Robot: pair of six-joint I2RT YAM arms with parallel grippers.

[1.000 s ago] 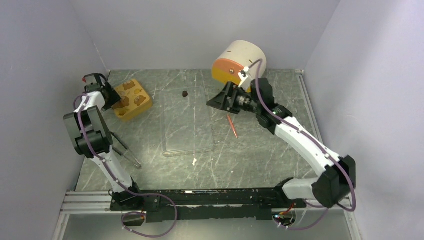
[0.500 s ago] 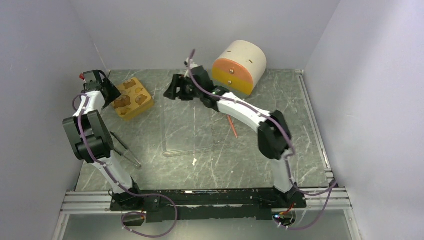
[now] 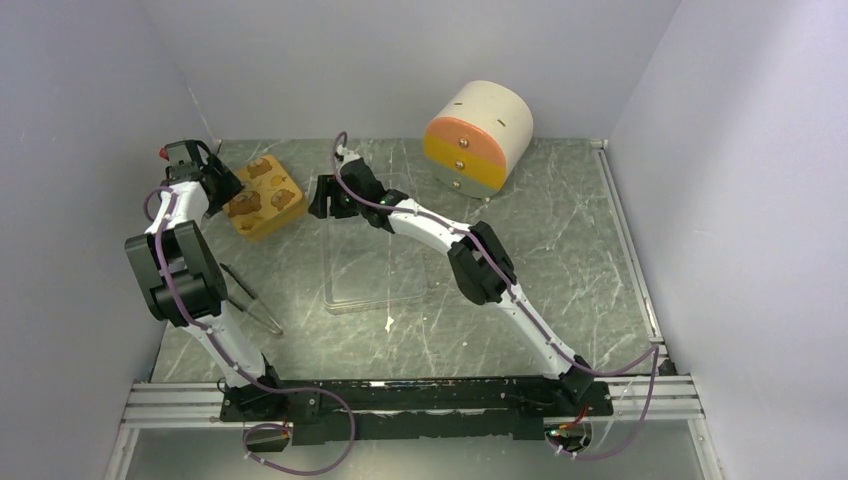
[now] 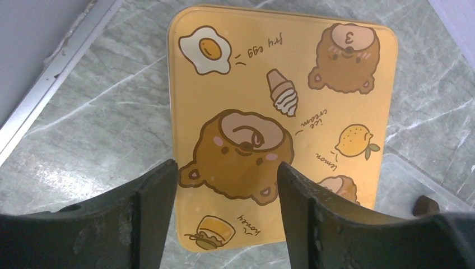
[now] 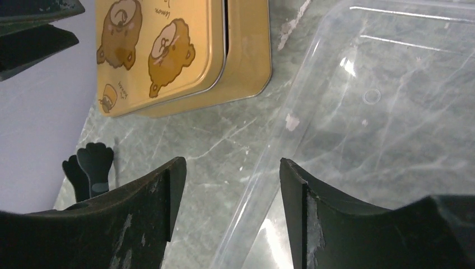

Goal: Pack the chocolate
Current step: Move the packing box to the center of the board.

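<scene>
One dark brown piece of chocolate (image 4: 425, 205) lies by the clear tray's edge at the right of the left wrist view. In the top view the right arm hides it. My left gripper (image 3: 222, 183) (image 4: 227, 218) hangs open over the left edge of a yellow tin (image 3: 266, 197) (image 4: 280, 112), whose lid is printed with bears. My right gripper (image 3: 318, 198) (image 5: 232, 213) is open above the far left rim of the clear plastic tray (image 3: 378, 262) (image 5: 358, 112), just right of the tin (image 5: 168, 50). Neither gripper has anything between its fingers.
A round cream and orange container (image 3: 478, 135) lies on its side at the back. Black tongs (image 3: 250, 300) (image 5: 92, 165) lie at the left by the left arm. A tiny white bit (image 3: 388, 322) sits in front of the clear tray. Walls close in left, right and back.
My right arm has swung left from the round container to the clear tray's far left corner, its jaws narrowing a little. My left gripper has drawn slightly back from the tin and widened.
</scene>
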